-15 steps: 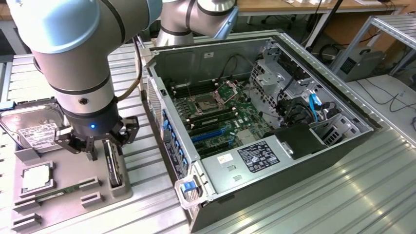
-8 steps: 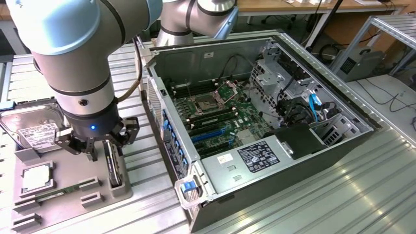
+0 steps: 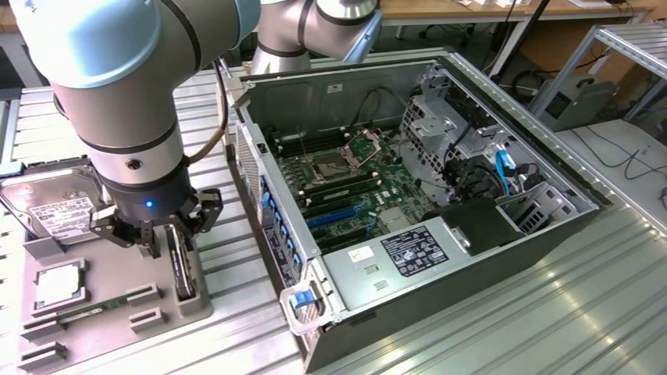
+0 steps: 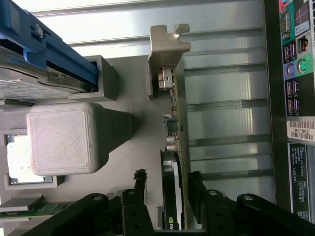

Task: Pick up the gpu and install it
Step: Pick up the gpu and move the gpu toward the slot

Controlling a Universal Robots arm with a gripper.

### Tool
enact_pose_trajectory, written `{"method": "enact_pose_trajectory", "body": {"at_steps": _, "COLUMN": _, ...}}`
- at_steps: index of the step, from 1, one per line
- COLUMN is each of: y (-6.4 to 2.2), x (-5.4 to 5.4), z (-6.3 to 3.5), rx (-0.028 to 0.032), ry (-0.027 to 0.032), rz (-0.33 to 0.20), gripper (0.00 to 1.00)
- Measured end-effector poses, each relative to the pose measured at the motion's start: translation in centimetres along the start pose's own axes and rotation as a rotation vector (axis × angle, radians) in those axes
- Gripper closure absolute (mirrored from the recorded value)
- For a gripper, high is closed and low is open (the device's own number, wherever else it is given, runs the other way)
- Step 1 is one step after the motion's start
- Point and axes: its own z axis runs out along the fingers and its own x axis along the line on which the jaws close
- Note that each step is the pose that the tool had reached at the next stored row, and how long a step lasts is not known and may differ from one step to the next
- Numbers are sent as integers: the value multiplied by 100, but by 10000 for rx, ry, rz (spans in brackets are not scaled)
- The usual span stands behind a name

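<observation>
The gpu [image 3: 187,271] stands on its edge in a slot of the grey parts tray [image 3: 105,258], at the exterior view's left. In the wrist view the gpu [image 4: 173,162] is a thin black card with a silver end bracket [image 4: 168,46]. My gripper [image 3: 173,248] is lowered over it, one finger on each side. In the wrist view, my gripper [image 4: 167,181] straddles the card. One finger [image 4: 140,182] stands a little off the card and the other finger [image 4: 195,183] is close beside it. The jaws are open.
The open computer case [image 3: 521,156] lies at the exterior view's right, with its motherboard [image 3: 349,187] exposed. The tray also holds a hard drive [image 3: 62,209], a processor [image 3: 58,285] and a green memory stick [image 3: 94,311]. A grey block [image 4: 64,137] stands beside the card.
</observation>
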Motion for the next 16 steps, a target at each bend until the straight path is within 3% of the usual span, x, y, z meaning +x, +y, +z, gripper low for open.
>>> {"method": "enact_pose_trajectory", "body": {"at_steps": 16, "y": -20, "x": -5, "z": -25, "rx": -12, "ry": 0, "rz": 0, "gripper": 55}}
